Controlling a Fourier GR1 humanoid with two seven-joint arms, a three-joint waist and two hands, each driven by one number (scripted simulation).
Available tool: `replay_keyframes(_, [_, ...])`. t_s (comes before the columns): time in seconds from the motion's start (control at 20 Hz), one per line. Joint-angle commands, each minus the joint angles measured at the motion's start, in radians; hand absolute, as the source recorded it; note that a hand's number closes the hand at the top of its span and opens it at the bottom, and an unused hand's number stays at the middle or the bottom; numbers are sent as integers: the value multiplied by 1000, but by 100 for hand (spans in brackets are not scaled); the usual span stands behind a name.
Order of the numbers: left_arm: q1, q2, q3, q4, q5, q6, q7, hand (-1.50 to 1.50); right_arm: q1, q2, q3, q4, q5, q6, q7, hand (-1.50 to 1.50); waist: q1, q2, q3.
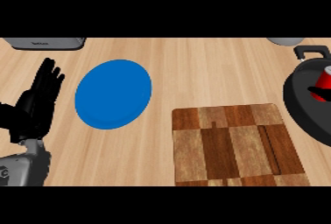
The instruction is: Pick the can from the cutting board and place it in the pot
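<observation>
Can (325, 78): red, sat inside the pot, partly cut off at the right edge.
Pot (298, 103): black, just right of the cutting board (233, 144).
Left hand (37, 103): fingers straight and apart, resting at the left edge beside the blue plate (113, 94).
Right hand (318, 91): only a black sliver across the can; couldn't tell its grip.

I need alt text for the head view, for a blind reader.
A red can sits in a black pot at the right edge, and the wooden cutting board beside it holds nothing. A blue plate lies at centre-left; the left hand rests open at the left.
</observation>
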Motion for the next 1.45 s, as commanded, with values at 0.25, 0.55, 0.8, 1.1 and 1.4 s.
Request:
replay_keyframes(0.25, [-5,0,9,-2,0,4,6,0,0,-131,-188,141,-248,169,-135,-150,-12,-2,0])
replay_keyframes(0.55, [18,29,44,-14,36,-36,1,0,87,-289,-218,225,-311,330,-169,-150,-14,-3,0])
replay_keyframes(0.8, [9,-8,-15,-70,-17,14,73,0,144,-372,-234,324,-352,412,-249,-150,-9,-2,1])
replay_keyframes(1.1, [-26,-23,0,27,-17,11,-10,0,161,-484,-205,413,-342,474,-289,-150,-4,2,2])
replay_keyframes(1.4, [-6,8,24,-6,13,-25,18,0,227,-499,-196,455,-362,510,-373,-150,-4,1,2])
